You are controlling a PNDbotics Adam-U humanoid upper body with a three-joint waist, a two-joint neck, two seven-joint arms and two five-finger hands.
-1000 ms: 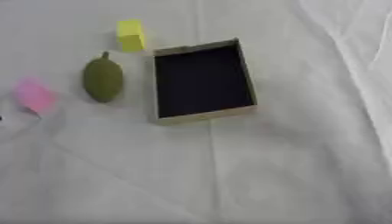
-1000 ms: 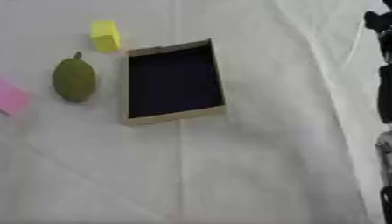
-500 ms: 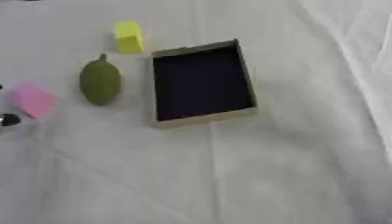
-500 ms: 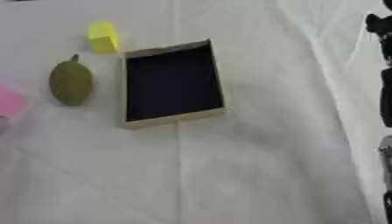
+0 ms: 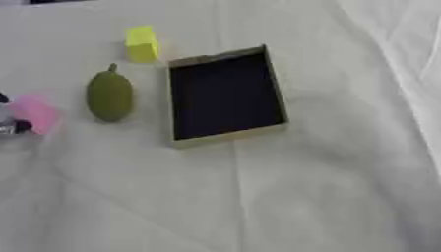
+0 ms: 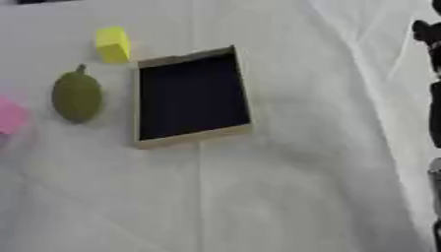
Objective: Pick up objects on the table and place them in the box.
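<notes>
Left hand [image 5: 9, 120]: only a dark and silver sliver at the left edge of the left eye view, well left of the box; fingers too cut off to tell spread or curled.
Pink object [image 5: 36, 114]: blurred, shape hard to make out; left of the box, and left of the green fruit; touching or just beside the sliver of left hand, contact not clear; cut by the frame edge in the right eye view.
Green fruit [image 5: 110, 94]: oval, olive-coloured, short stem pointing away from the robot; lying on the cloth just left of the box, apart from its wall.
Yellow block [image 5: 141, 43]: small, bright; beyond the box's far left corner, near but apart from it.
Box [image 5: 226, 141]: shallow, tan rim, dark inside; lying slightly askew on the cloth; nothing visible inside against the dark floor.
White cloth [image 5: 284, 197]: covering the table under the box, creased, with folds running right of the box.
Right arm [image 6: 430, 83]: black strip with a silver part low down, at the right edge of the right eye view, well right of the box; cut off by the frame, hand and fingers not to be made out.
</notes>
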